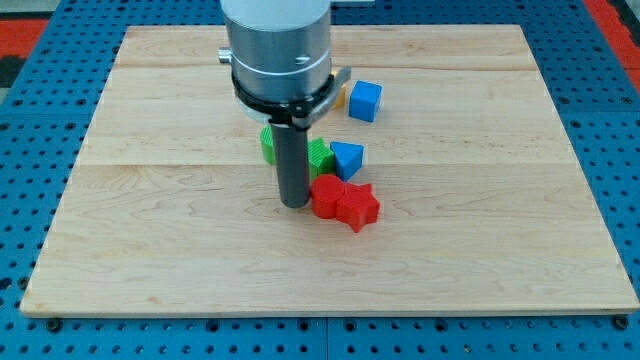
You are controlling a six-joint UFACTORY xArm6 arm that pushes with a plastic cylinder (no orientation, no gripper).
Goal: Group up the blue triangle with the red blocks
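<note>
My tip (pixel 295 204) sits on the pale wooden bench (pixel 150 250), touching the left edge of the red round-edged block (pixel 326 196), which is joined to the red star-shaped block (pixel 359 207). The blue triangle block (pixel 348 158) sits just above them, beside a green block (pixel 320 157). A blue cube (pixel 365 100) lies farther up. No pincer shows on this rod.

You are looking down on a pale wooden board (pixel 480 250) made of long planks joined side by side, their seams running across the view from left to right, with a light, even grain and rounded corners. Around it on every side you see a blue perforated base plate (pixel 30 110) with regular rows of small holes, and at the view's top corners a red surface (pixel 18 25) shows. The light is soft and even, with only faint shadows on the wood.
</note>
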